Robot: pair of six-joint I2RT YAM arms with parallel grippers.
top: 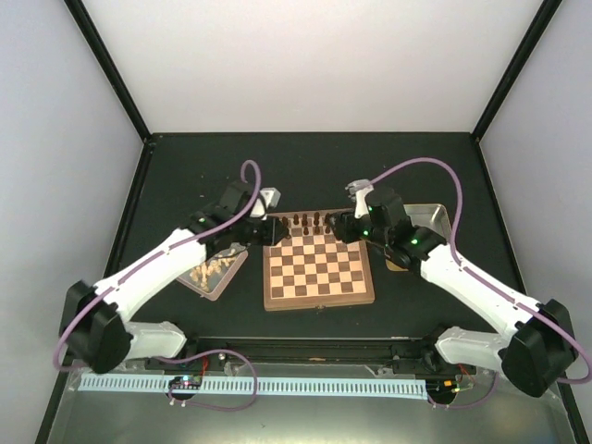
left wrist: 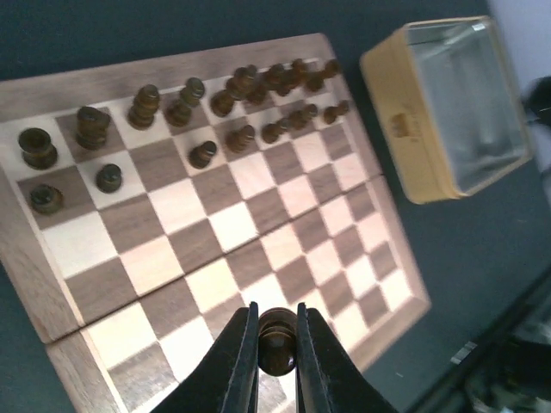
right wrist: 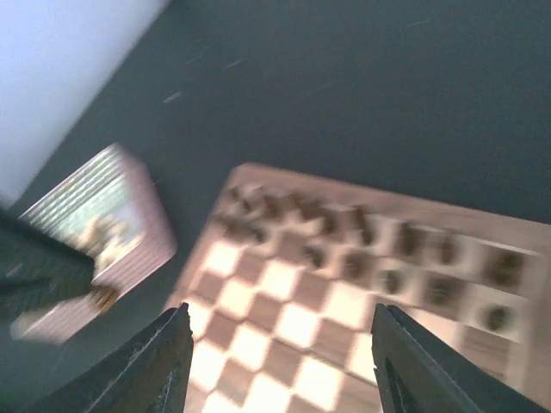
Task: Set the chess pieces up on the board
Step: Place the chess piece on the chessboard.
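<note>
Dark table [top: 185, 157] | left end effector [left wrist: 275, 311] clamps dark piece [left wrist: 276, 340] over board [left wrist: 258, 224] | right end effector [right wrist: 280, 308] spread above board

Dark chess pieces [top: 310, 222] crowd the board's [top: 319, 273] far two rows; nearer squares lie open, trays [left wrist: 465, 103] flanking.

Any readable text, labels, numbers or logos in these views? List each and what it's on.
No text can be read in any view.
Small dark mark on the yellow side wall of the metal tin: too small to read.
Chessboard: no letters or numbers visible on the frame.
Right wrist view: motion-blurred, nothing legible.
</note>
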